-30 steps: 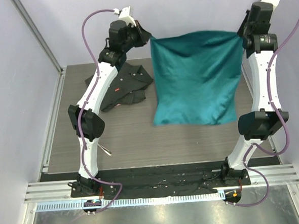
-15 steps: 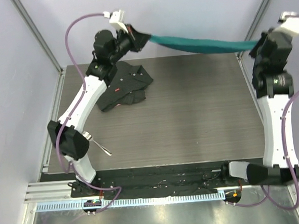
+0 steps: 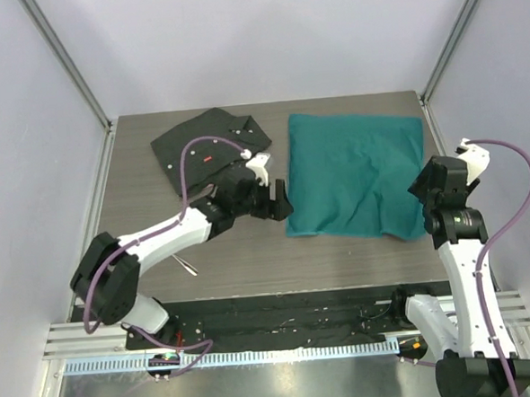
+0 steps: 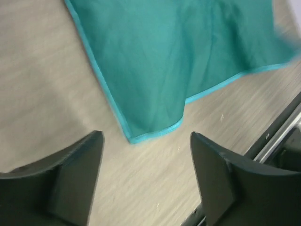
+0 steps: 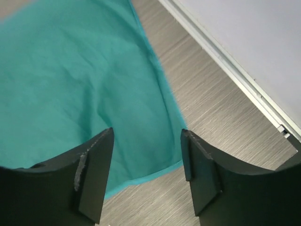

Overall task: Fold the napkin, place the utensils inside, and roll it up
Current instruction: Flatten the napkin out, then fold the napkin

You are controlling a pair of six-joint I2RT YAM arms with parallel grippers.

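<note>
Teal napkin (image 3: pixel 353 171) flat on table (image 3: pixel 341 257)

Grey wood-grain table (image 3: pixel 341 257), teal napkin (image 3: pixel 353 171) spread flat, black shirt (image 3: pixel 199 148), small fork (image 3: pixel 187 264)

Pale lavender walls (image 3: pixel 264 36) enclose a grey wood-grain table (image 3: pixel 341 259) (metal rails (image 3: pixel 84 337) along its near edge).

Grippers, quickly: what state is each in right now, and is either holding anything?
Left gripper: open, holding nothing; the napkin corner lies just ahead.
Right gripper: open, holding nothing; napkin edge beneath it.
</note>
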